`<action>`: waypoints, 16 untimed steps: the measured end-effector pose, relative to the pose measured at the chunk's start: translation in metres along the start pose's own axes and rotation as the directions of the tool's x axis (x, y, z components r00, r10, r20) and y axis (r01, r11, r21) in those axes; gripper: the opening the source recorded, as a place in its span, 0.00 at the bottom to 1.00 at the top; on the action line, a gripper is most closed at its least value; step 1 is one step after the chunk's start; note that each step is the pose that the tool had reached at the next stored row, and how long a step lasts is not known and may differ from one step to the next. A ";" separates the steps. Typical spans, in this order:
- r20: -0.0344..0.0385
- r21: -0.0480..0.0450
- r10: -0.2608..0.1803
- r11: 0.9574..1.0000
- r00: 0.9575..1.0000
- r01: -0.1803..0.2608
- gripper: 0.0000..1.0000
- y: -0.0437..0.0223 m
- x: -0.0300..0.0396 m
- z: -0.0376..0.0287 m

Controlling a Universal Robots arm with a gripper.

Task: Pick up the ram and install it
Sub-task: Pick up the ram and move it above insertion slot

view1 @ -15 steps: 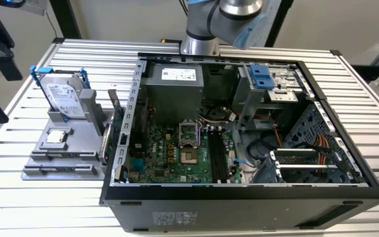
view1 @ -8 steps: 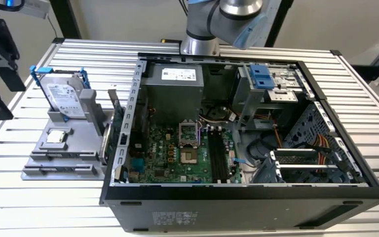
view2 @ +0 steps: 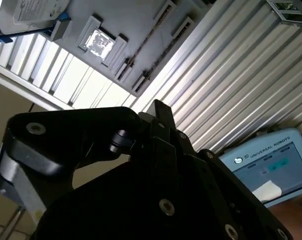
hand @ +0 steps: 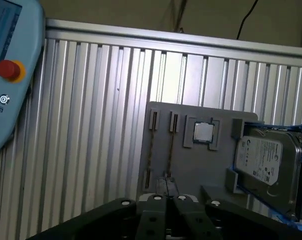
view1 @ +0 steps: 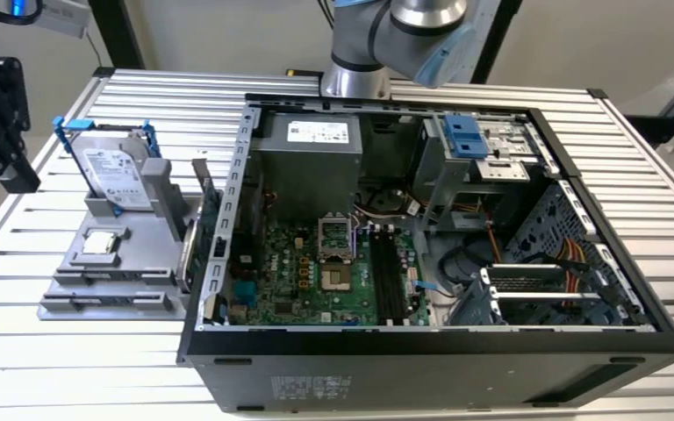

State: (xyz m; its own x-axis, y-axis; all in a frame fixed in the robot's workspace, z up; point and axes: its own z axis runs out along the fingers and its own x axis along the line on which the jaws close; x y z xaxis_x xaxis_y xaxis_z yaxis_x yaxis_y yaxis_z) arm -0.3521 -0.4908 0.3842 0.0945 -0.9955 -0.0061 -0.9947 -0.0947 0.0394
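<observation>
Approach step, I judge: nothing is picked yet. The gripper (hand: 166,186) has its jaws closed together and empty. The ram (hand: 170,147) stands on edge in the grey tray (hand: 191,170) — ahead of the jaws, well apart. The pick probably needs the jaws opened and squared to this thin edge.

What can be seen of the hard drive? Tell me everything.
The hard drive is a silver metal box with a white printed label on its broad face, clipped in a blue frame. It stands on edge, slightly tilted, in the grey holder on the slatted table, to the exterior view's left of the open case.
</observation>
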 end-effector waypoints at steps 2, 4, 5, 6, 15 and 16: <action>0.000 0.000 0.000 1.000 1.000 0.000 1.00 0.0000 0.0000 0.0000; 0.000 0.000 0.000 1.000 1.000 0.000 1.00 0.0000 0.0000 0.0000; 0.000 0.000 0.000 1.000 1.000 0.000 1.00 0.0000 0.0000 0.0001; 0.000 0.000 0.000 1.000 1.000 0.000 1.00 0.0000 0.0000 0.0000; 0.000 0.000 0.000 1.000 1.000 0.000 1.00 0.0000 0.0000 0.0000; 0.000 0.000 0.000 1.000 1.000 0.000 1.00 0.0000 0.0000 0.0000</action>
State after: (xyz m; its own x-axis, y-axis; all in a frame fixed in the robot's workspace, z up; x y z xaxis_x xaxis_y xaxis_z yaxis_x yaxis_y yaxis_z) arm -0.3521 -0.4908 0.3841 0.0945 -0.9955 -0.0060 -0.9947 -0.0946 0.0393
